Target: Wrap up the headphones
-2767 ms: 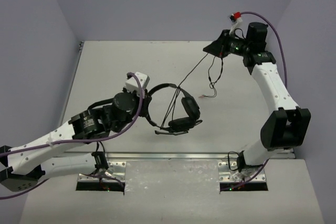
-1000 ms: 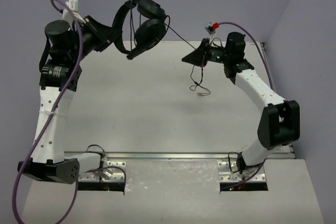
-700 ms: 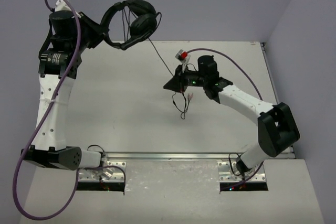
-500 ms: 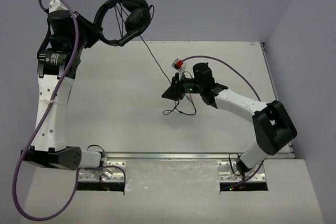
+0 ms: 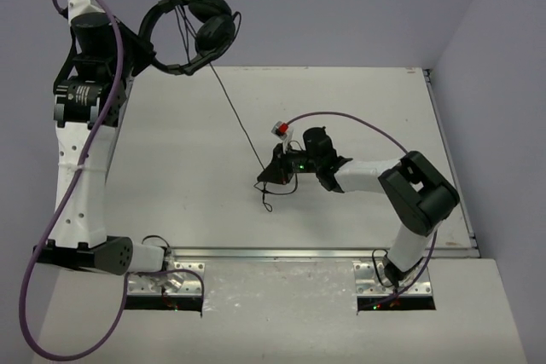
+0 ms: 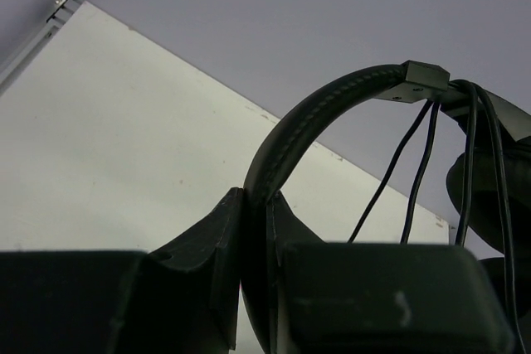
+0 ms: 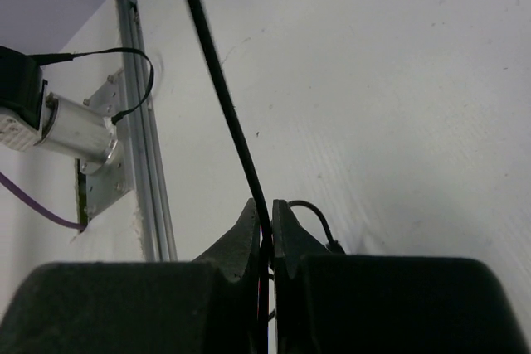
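Headphones point(image 5: 194, 25) held high over far-left corner of desk point(image 5: 171, 151). Left gripper point(image 6: 255, 205) jaws clamped on headband point(image 6: 315, 113). Right gripper point(image 7: 268, 215) jaws pinched on cable point(image 7: 222, 95), low near desk centre. Keep the cable taut as you loop it round the headband. Plugs hidden; slack past the pinch unclear.

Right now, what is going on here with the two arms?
The left gripper is shut on the headband of the headphones and holds them high, at the far left of the table. The right gripper, low near the table's middle, is shut on the cable. The cable runs straight between them, and its free end loops just past the right gripper.
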Robot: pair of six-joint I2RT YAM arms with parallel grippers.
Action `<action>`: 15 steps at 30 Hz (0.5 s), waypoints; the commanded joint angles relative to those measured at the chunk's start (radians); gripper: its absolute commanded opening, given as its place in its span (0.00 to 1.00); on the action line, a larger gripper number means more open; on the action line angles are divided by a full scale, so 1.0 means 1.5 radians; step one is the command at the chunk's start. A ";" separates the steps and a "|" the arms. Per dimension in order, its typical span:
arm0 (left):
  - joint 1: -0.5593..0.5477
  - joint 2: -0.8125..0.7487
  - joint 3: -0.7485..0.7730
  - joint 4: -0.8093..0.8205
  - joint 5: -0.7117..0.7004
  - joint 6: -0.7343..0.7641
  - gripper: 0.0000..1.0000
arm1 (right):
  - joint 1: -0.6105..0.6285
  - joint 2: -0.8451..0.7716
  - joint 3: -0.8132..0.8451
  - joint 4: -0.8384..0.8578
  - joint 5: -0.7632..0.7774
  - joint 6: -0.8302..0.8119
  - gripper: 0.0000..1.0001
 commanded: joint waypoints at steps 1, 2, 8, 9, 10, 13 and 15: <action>0.011 0.001 0.028 0.097 -0.031 -0.016 0.00 | 0.005 0.004 -0.032 0.095 -0.026 0.032 0.01; 0.011 0.002 0.029 0.098 -0.034 -0.014 0.00 | 0.005 0.004 -0.032 0.099 -0.031 0.034 0.01; 0.011 0.016 0.030 0.090 -0.082 0.013 0.00 | 0.031 -0.010 -0.072 0.100 -0.019 0.021 0.04; 0.011 0.015 0.022 0.092 -0.089 0.013 0.00 | 0.038 -0.019 -0.078 0.091 -0.009 0.017 0.04; 0.011 0.016 0.013 0.103 -0.090 0.013 0.00 | 0.050 -0.025 -0.084 0.084 0.002 0.010 0.04; 0.007 0.020 -0.031 0.122 -0.126 0.020 0.00 | 0.093 -0.074 -0.105 0.017 0.075 -0.025 0.01; 0.002 0.023 -0.068 0.133 -0.173 0.024 0.00 | 0.119 -0.116 -0.123 -0.043 0.125 -0.045 0.01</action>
